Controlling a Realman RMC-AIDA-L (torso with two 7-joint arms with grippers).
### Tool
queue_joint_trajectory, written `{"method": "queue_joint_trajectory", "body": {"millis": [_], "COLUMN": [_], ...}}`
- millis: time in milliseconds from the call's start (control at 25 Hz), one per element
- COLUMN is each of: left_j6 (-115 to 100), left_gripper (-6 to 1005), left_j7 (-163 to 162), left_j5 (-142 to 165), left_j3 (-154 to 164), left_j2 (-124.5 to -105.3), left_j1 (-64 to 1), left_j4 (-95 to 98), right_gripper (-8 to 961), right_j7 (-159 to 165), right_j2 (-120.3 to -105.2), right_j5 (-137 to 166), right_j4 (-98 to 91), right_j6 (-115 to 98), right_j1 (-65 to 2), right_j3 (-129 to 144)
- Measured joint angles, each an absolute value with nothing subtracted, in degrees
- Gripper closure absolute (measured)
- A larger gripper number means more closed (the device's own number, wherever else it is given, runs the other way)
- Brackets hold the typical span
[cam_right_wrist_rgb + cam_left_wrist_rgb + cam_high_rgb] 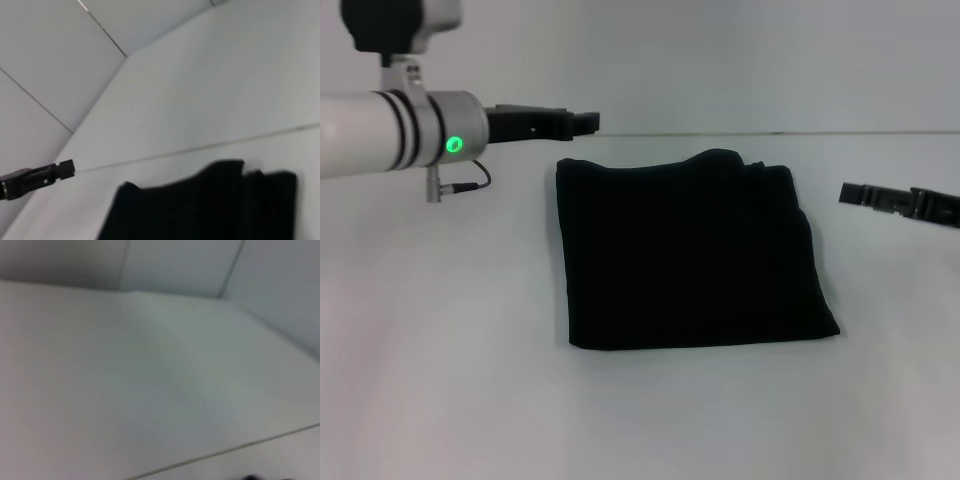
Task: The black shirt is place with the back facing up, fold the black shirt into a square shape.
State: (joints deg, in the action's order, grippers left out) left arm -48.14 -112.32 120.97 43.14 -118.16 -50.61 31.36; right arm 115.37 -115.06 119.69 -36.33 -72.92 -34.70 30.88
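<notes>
The black shirt (690, 255) lies flat on the white table (440, 380) as a folded, roughly square block, with slightly uneven layers along its far edge. In the right wrist view the black shirt (200, 210) shows its far edge and stacked folds. My left gripper (588, 122) hangs raised beyond the shirt's far left corner, apart from the cloth, and the left gripper (67, 167) also shows in the right wrist view. My right gripper (848, 193) is off to the right of the shirt, not touching it. Neither holds anything.
The white table surface (150, 390) spreads around the shirt on all sides. A pale wall (720, 60) rises behind the table's far edge. The left wrist view shows only table and wall.
</notes>
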Motion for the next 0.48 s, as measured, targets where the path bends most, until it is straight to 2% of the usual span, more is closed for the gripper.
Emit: {"method": "queue_joint_trajectory", "body": {"millis": [240,480], "left_j6": [-68.3,-78.4], "left_gripper": [476,214], "left_j7": [-110.35,-102.82], "left_j5": [115.32,112.76], "left_j3": [42.26,42.18], "left_j2": [-120.55,-121.7], "left_j1": [-43.39,-39.19], "left_j4": [44.15,47.7], "right_gripper": [71,71], "right_j7": [103.89,88.43], "right_j2": [-114.42,-114.85], "right_j5": [111.79,110.28], "right_j4": [-36.31,-37.59], "right_j6": [-77.55,-82.41], "right_j1": [-33.42,-33.51], "right_j3": [30.84,31.42]}}
